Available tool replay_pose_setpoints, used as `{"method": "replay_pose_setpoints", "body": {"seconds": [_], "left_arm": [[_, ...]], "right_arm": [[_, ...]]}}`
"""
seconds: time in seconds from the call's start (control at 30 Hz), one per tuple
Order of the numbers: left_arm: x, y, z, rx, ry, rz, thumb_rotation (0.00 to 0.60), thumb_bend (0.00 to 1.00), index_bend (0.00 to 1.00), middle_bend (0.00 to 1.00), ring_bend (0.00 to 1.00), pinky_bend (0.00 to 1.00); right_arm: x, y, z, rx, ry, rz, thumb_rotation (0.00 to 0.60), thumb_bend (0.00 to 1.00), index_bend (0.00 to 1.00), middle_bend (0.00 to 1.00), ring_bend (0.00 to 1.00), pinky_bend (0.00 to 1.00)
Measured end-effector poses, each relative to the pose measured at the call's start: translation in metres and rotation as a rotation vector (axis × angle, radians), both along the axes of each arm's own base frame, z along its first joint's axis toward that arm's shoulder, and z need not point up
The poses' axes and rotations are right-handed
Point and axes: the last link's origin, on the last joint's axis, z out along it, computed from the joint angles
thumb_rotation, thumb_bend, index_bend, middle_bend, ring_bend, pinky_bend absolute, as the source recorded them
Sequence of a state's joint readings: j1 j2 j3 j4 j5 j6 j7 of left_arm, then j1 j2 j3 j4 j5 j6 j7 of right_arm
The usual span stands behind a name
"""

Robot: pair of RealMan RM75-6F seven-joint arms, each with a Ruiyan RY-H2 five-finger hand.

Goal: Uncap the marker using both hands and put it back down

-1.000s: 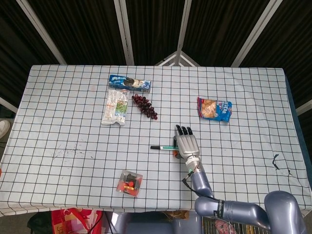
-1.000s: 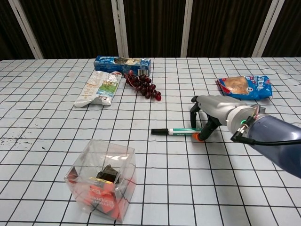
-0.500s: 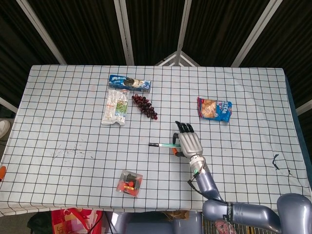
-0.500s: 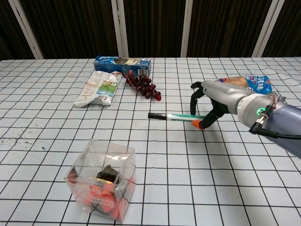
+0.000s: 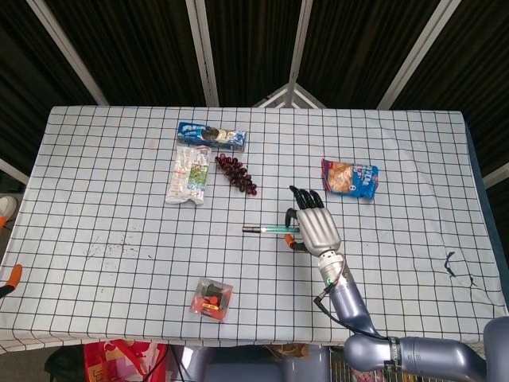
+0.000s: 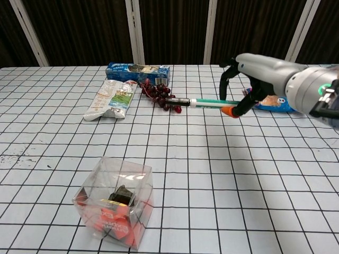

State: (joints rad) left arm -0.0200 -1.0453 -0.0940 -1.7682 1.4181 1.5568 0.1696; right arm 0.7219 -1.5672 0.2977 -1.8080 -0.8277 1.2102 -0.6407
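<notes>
My right hand [image 5: 315, 228] grips a green marker [image 5: 269, 229] by its right end and holds it level in the air above the table [image 5: 103, 239]. In the chest view the marker [image 6: 203, 102] points left from the right hand [image 6: 258, 78], its black cap [image 6: 177, 100] at the free end, in front of the grapes. An orange-tipped sliver that looks like my left hand [image 5: 10, 278] shows at the left edge of the head view; how its fingers lie cannot be seen.
A blue cookie pack [image 5: 211, 136], a white packet [image 5: 187, 174] and dark grapes [image 5: 237, 174] lie at the back left. A blue snack bag [image 5: 350, 177] lies behind the right hand. A clear box [image 6: 113, 203] stands near the front edge.
The right hand has closed on the marker and lifted it off the table, well above the cloth. The orange-tipped sliver has crept in at the left edge.
</notes>
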Motion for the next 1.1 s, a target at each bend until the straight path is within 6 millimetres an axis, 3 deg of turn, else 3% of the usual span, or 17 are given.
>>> {"method": "replay_pose_setpoints", "body": {"seconds": [0.27, 0.57, 1.1], "left_arm": [[0.015, 0.011, -0.010, -0.023, 0.007, -0.045, 0.600, 0.49, 0.02, 0.01, 0.00, 0.00], [0.030, 0.031, -0.024, -0.039, 0.016, -0.068, 0.600, 0.49, 0.03, 0.03, 0.00, 0.00], [0.068, 0.062, -0.038, 0.009, -0.020, -0.181, 0.600, 0.49, 0.19, 0.08, 0.00, 0.00]], "right_arm": [[0.028, -0.026, 0.023, -0.050, -0.035, 0.030, 0.600, 0.45, 0.73, 0.00, 0.02, 0.00], [0.054, -0.048, 0.033, -0.071, -0.023, 0.076, 0.600, 0.45, 0.73, 0.00, 0.02, 0.00], [0.111, -0.034, 0.022, -0.044, 0.000, 0.165, 0.600, 0.45, 0.73, 0.00, 0.02, 0.00]]}}
